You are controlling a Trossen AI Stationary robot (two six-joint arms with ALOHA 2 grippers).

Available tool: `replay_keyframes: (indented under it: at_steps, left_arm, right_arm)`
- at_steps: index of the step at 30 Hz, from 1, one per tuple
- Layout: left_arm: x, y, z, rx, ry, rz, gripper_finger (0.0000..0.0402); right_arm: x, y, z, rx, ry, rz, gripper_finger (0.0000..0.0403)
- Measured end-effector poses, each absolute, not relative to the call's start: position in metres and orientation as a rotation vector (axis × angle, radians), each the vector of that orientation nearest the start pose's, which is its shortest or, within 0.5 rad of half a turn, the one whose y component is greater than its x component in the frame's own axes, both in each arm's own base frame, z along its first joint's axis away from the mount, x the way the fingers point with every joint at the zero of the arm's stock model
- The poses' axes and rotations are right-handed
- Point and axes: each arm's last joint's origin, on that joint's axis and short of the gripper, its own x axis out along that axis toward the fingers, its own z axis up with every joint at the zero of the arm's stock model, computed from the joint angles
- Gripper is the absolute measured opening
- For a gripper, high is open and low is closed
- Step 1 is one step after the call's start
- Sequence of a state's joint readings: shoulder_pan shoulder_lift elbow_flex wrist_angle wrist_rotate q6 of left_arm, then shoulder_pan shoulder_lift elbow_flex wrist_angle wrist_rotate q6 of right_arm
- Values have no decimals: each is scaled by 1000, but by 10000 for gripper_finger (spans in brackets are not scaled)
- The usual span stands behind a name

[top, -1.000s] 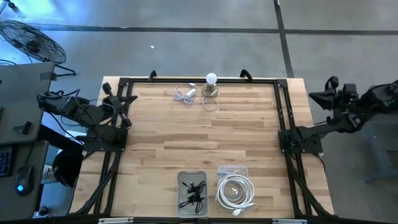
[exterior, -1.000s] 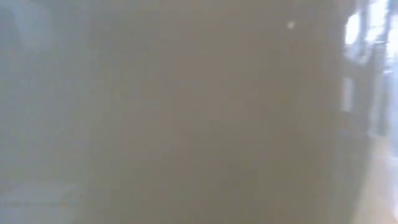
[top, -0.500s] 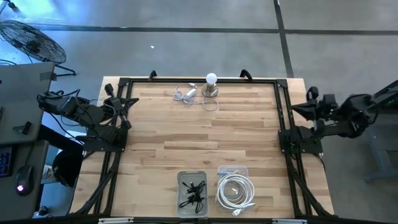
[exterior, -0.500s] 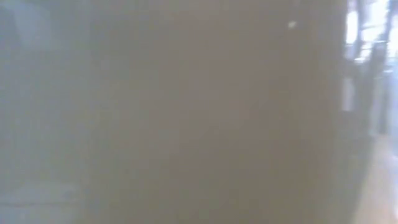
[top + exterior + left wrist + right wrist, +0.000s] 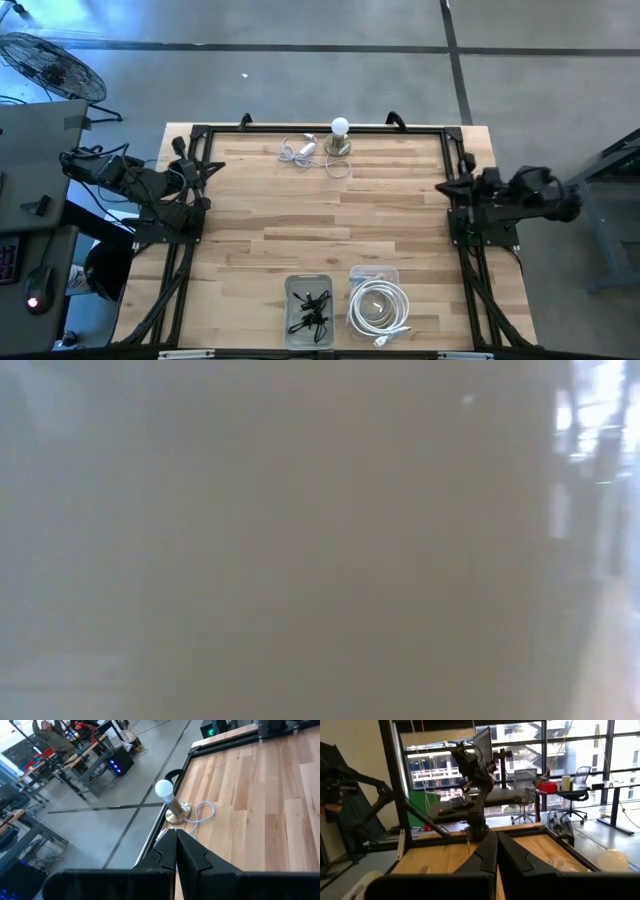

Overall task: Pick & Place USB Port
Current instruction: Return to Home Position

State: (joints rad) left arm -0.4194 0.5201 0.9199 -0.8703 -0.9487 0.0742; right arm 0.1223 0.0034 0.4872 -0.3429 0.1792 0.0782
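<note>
Black USB cables (image 5: 308, 311) lie in the gray bin (image 5: 290, 286), far from the closed left tool (image 5: 175, 837) and closed right tool (image 5: 496, 840).

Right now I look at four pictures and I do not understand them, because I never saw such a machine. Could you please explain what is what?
This is a robot: a left arm and a right arm, folded at opposite sides of a wooden table. One picture looks straight down from above; one sits at table height, but I can make out nothing in it; two look out from the arms' wrists. The left claw and the right claw are both shut and hold nothing. Seen from above, a gray bin holds black cables, and a clear bin beside it holds a coiled white cable. Across the table stands a small lamp with a thin white cord.
</note>
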Motion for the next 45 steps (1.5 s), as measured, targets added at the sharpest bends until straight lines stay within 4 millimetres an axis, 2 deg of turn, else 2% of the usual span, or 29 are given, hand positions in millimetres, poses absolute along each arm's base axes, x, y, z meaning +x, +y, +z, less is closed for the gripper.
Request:
replay_keyframes:
  at_steps: [11,16,22,31,35,40,43,45]
  left_arm:
    - [73,-7,347,396,400,470,0]
    - [73,-8,346,412,406,443,0]
    - [73,-8,345,415,420,409,0]
    - [71,-8,341,446,463,375,0]
    - [70,-8,337,467,487,356,0]
    - [66,-7,314,476,442,314,0]
    - [58,-4,298,461,380,296,0]
    - [52,-2,291,450,323,276,0]
  right_arm:
    - [79,5,229,115,-193,-40,0]
    - [87,6,212,95,-231,-23,0]
    - [92,7,195,95,-199,-24,0]
    - [95,7,184,53,-187,-53,0]
    - [96,4,180,102,-152,-132,0]
    - [96,2,173,264,-100,-224,1]
    - [97,2,173,278,-104,-229,3]
    - [97,1,174,220,-99,-237,4]
